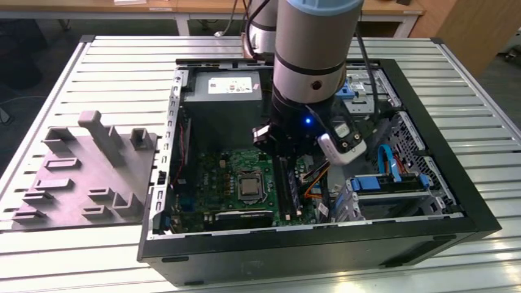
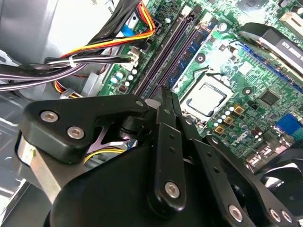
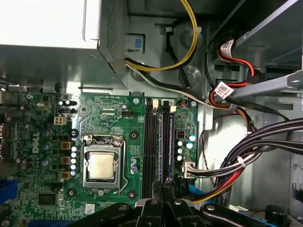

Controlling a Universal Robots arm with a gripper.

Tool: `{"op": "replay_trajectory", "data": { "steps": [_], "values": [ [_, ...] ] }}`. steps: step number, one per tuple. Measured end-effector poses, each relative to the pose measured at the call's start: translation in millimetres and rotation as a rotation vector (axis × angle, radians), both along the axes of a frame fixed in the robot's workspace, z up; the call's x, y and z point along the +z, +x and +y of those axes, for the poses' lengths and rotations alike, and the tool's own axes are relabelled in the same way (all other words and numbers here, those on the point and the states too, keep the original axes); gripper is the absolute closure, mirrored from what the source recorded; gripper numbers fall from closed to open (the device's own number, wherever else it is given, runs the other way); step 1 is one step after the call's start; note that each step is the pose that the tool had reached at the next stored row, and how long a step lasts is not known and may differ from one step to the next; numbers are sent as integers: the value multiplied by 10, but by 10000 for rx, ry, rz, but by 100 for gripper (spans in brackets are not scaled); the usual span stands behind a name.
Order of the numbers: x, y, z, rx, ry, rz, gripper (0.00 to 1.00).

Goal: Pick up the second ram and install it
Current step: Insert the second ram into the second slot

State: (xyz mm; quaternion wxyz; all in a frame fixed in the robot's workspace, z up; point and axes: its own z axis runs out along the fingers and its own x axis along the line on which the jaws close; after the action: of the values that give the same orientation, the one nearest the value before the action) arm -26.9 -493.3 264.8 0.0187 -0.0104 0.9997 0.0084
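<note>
Slatted metal table point(image 1: 106, 61) with an open PC case point(image 1: 309, 253) lying on it, motherboard facing up. The second ram point(image 2: 193, 53) is inside the case. It stands on edge in line with the black slots point(image 3: 150, 142), just beside the CPU socket point(image 3: 102, 165) and parallel to the socket's side. Can't tell if it's seated or latched.

Handling, my read: light, thin, stiff board, but fragile. Bare chips on the faces, contacts along the bottom edge. Take it by the top edge near mid-length, squeeze gently, no twisting, keep it square to the slot.

The arm point(image 1: 313, 55) stands near vertical over the case, wrist pointing straight down next to the CPU socket. The gripper point(image 2: 164, 91) fingers are drawn almost together. The stick's edge lines up with that narrow gap in both wrist views, but they're shut above the ram, not gripping it.
</note>
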Motion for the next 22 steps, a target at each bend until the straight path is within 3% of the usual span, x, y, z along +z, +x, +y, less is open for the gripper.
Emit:
{"op": "replay_trajectory", "data": {
  "steps": [5,10,22],
  "values": [
    [-24,-45,-8,0,57,-28,89],
    [-98,-58,-34,0,78,-54,89],
    [-169,-74,-36,0,138,-79,89]
  ]
}}
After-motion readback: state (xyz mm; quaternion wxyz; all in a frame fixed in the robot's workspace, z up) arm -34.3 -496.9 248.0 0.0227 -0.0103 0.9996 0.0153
